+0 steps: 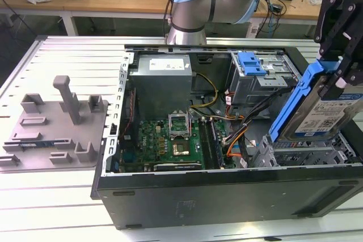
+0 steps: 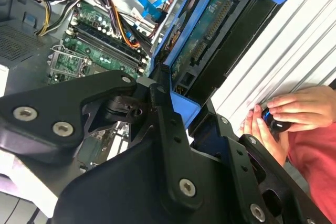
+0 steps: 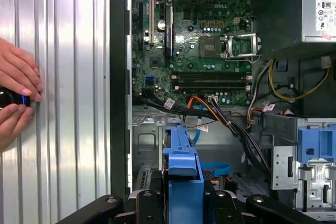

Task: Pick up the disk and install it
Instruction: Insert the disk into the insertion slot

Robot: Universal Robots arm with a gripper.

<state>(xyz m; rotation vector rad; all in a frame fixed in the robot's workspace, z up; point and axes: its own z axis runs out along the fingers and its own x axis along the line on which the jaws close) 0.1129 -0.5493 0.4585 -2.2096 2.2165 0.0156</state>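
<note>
Exterior view and both wrist views of a single arm at an open computer. The black two-finger gripper (image 1: 338,75) stands at the exterior view's right. Its fingers are closed on the upper end of the disk (image 1: 323,114), a flat silvery hard drive with a white-and-blue label set in a blue plastic carrier frame.

In the first wrist view the gripper (image 3: 182,200) has a black finger on either side of the carrier's blue end, with the disk (image 3: 181,156) reaching away from it edge-on. In the second wrist view the disk (image 2: 202,45) shows its green circuit-board face.

The disk hangs steeply tilted, label side toward the exterior view's right. Its lower end is just over the perforated silver metal drive cage (image 1: 306,151) in the near corner of the open black desktop computer case (image 1: 227,194). Whether that end touches the cage cannot be told.

Inside the case:
- a green motherboard (image 1: 170,140), at the exterior view's left of the cage
- a grey box-shaped power supply (image 1: 164,80), behind the motherboard
- a blue plastic latch piece (image 1: 252,63), on a second metal bay behind the cage, well apart from the disk

The case rests on a ribbed aluminium table (image 1: 62,202). A grey moulded fixture plate (image 1: 57,126) lies on the table at the exterior view's left. A person's hands (image 3: 16,98) rest on the table beside the case, around a small black object.
</note>
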